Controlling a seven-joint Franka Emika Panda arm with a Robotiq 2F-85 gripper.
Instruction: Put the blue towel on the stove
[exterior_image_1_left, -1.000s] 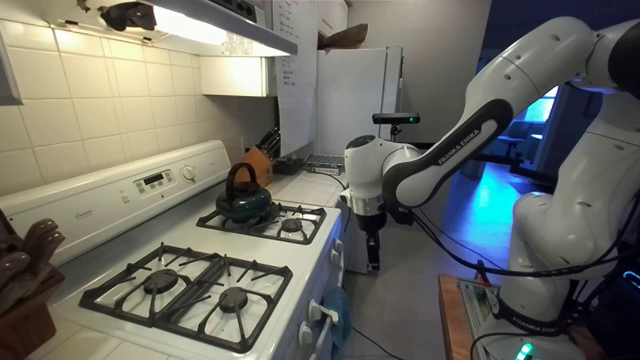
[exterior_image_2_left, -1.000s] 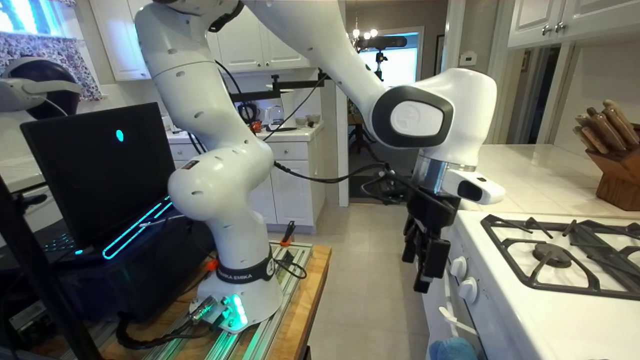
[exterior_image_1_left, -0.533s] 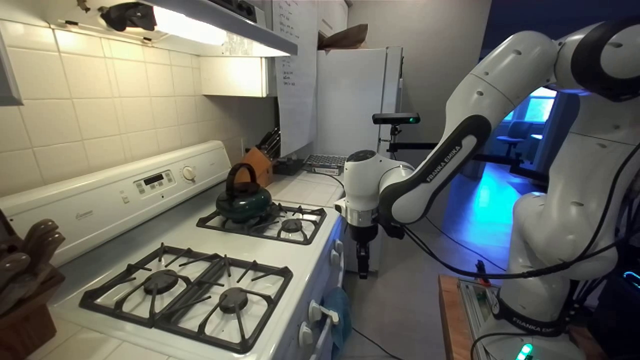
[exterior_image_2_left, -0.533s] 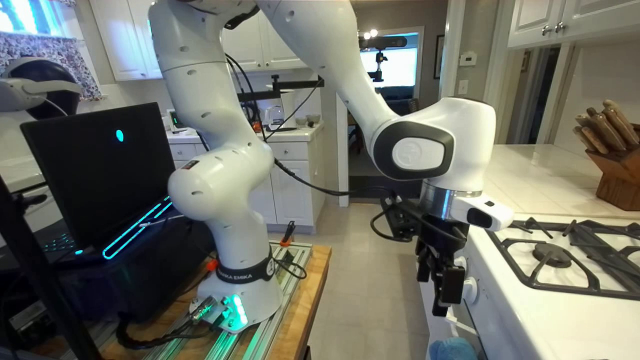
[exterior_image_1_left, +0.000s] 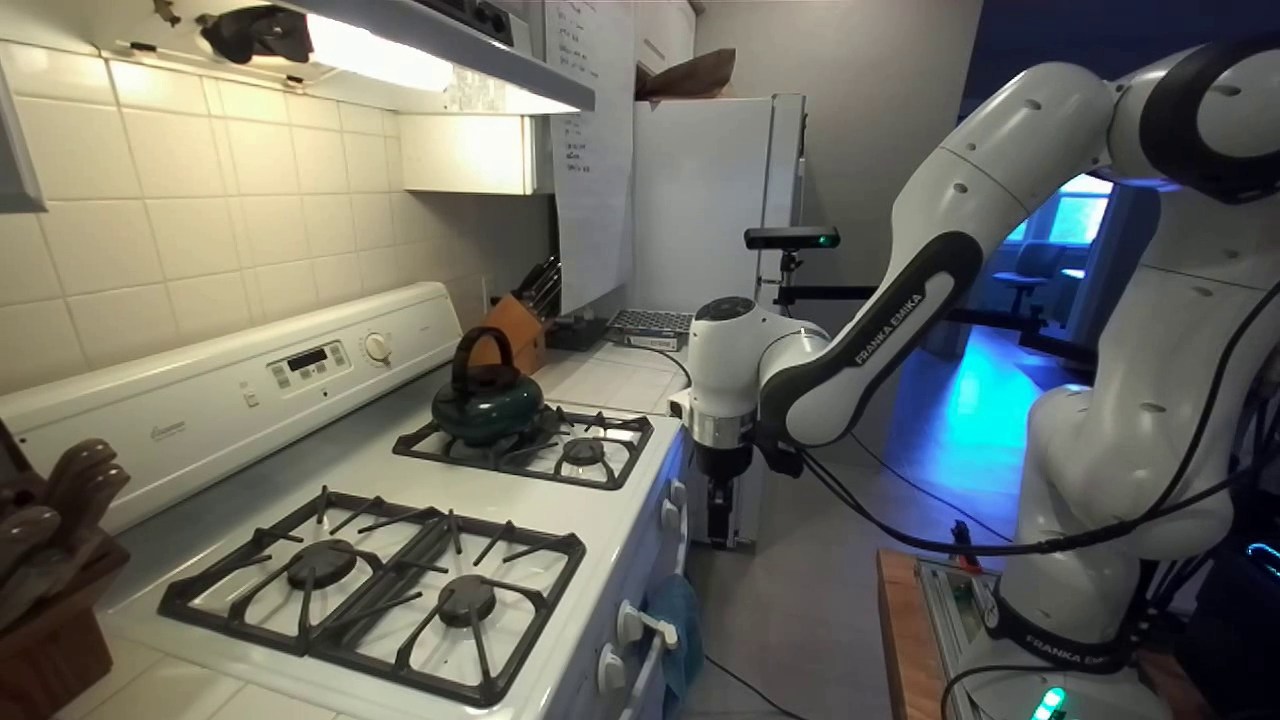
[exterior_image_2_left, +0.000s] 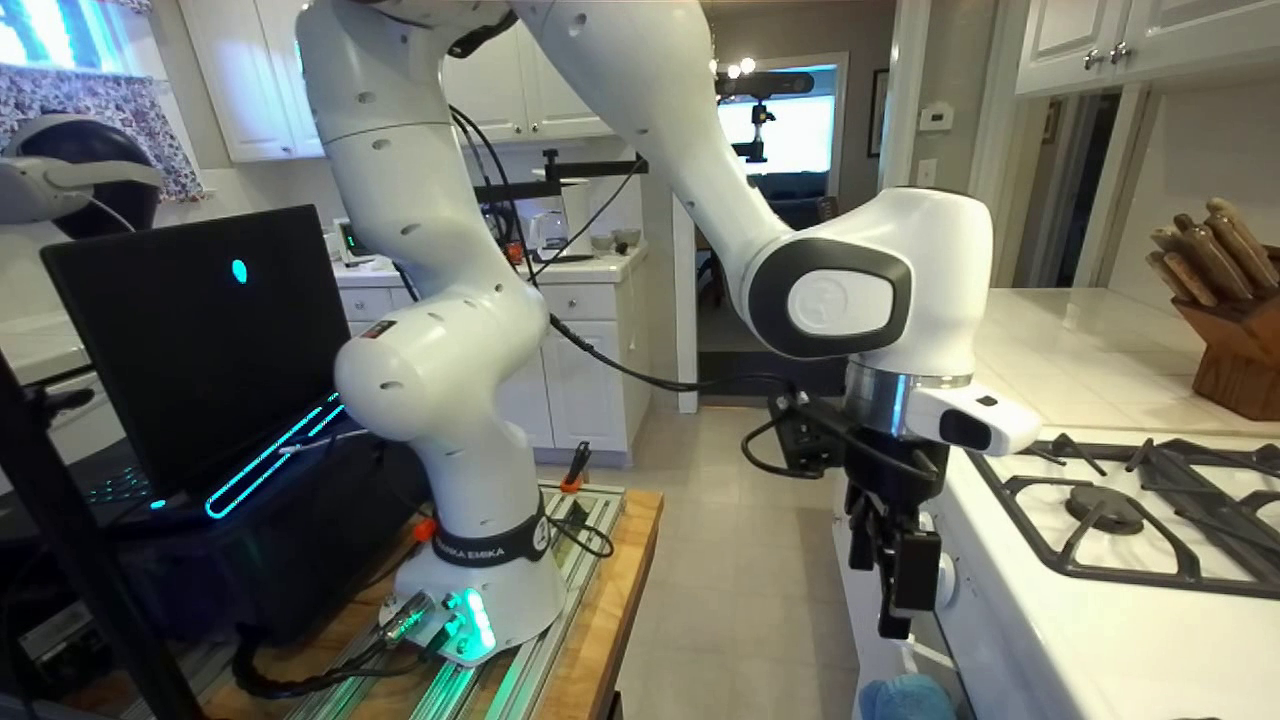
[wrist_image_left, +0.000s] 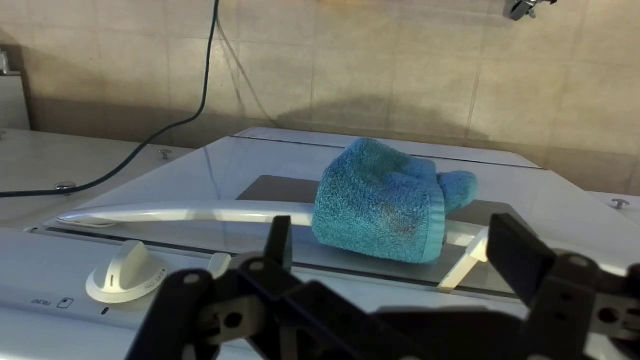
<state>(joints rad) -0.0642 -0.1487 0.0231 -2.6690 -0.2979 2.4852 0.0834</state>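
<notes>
In an exterior view, the blue towel (exterior_image_1_left: 684, 655) hangs off the stove (exterior_image_1_left: 545, 507), seven o'clock from the jaws. In an exterior view, the towel (exterior_image_2_left: 905, 698) shows at six o'clock from them. In the wrist view, the jaws are wide and hold nothing; the towel hangs over the oven handle (wrist_image_left: 250, 212), at twelve o'clock. This looks like reaching; next, go lower and pinch it.

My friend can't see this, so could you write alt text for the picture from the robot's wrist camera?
A blue towel hangs over the white handle of an oven door, framed by the open jaws of the robot's black gripper. A white knob sits at lower left, and a dark cable crosses the upper left, with tiled floor along the top.
</notes>
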